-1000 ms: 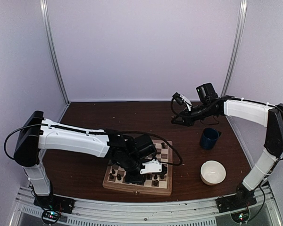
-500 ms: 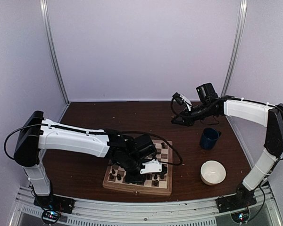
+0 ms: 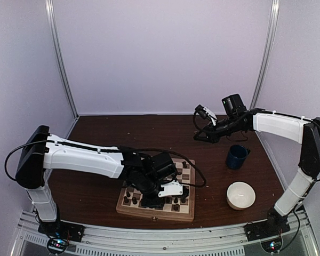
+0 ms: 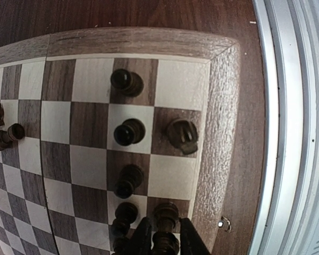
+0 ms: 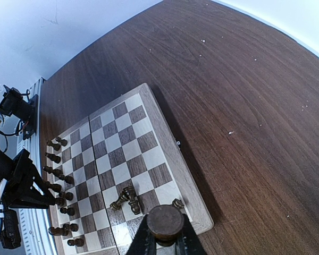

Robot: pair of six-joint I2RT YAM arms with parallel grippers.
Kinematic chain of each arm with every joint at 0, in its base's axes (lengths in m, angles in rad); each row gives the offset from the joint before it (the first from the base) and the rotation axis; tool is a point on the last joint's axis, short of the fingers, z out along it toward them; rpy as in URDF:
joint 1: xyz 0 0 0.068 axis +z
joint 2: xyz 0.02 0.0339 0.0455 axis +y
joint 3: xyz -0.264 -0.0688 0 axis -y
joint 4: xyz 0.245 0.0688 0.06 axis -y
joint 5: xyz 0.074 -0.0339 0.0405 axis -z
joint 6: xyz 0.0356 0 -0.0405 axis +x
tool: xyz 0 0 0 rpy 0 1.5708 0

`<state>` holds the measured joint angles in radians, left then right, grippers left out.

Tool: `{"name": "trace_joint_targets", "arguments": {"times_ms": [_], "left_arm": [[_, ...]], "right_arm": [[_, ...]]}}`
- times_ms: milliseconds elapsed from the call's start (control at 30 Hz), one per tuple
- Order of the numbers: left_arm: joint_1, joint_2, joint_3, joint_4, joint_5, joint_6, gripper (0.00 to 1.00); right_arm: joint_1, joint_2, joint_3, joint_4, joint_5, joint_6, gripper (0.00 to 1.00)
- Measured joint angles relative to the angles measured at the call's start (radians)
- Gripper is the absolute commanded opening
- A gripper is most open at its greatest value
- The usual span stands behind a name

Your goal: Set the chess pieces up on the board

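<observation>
The board lies near the table's front edge, with several dark chess pieces along its near rows. My left gripper is low over the middle of the board's near side. In the left wrist view its fingers press on both sides of a chess piece that stands on a dark square by the board's border. Other pieces stand in a file beside it. My right gripper hangs high at the back, shut on a chess piece whose round base faces the camera.
A blue mug and a cream bowl stand on the table to the right of the board. Two pieces lie toppled on the board. A metal rail runs along the table's near edge.
</observation>
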<state>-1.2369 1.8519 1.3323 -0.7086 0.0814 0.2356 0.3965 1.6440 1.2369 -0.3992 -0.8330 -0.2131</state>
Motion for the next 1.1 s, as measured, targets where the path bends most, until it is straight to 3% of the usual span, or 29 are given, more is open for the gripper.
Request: {"name": "trace_joint_targets", "arguments": {"times_ms": [167, 300, 467, 600, 900, 1100], "left_arm": [[0.004, -0.016, 0.002, -0.003, -0.003, -0.011, 0.22], [0.056, -0.132, 0.005, 0.008, 0.032, -0.064, 0.28], [0.349, -0.304, 0.051, 0.105, 0.173, -0.306, 0.3], [0.53, -0.325, 0.063, 0.204, 0.24, -0.526, 0.32], [0.484, -0.239, -0.07, 0.517, 0.439, -0.952, 0.33], [0.467, -0.215, -0.111, 0.651, 0.479, -1.094, 0.33]], "right_arm": [[0.0, 0.0, 0.0, -0.001, 0.0, 0.0, 0.12], [0.0, 0.0, 0.0, -0.008, -0.002, -0.008, 0.13], [0.012, 0.0, 0.027, -0.078, -0.004, -0.057, 0.13], [0.052, 0.0, 0.092, -0.152, 0.024, -0.122, 0.13], [0.238, 0.027, 0.296, -0.328, 0.172, -0.264, 0.12], [0.307, 0.078, 0.367, -0.407, 0.263, -0.313, 0.12]]}}
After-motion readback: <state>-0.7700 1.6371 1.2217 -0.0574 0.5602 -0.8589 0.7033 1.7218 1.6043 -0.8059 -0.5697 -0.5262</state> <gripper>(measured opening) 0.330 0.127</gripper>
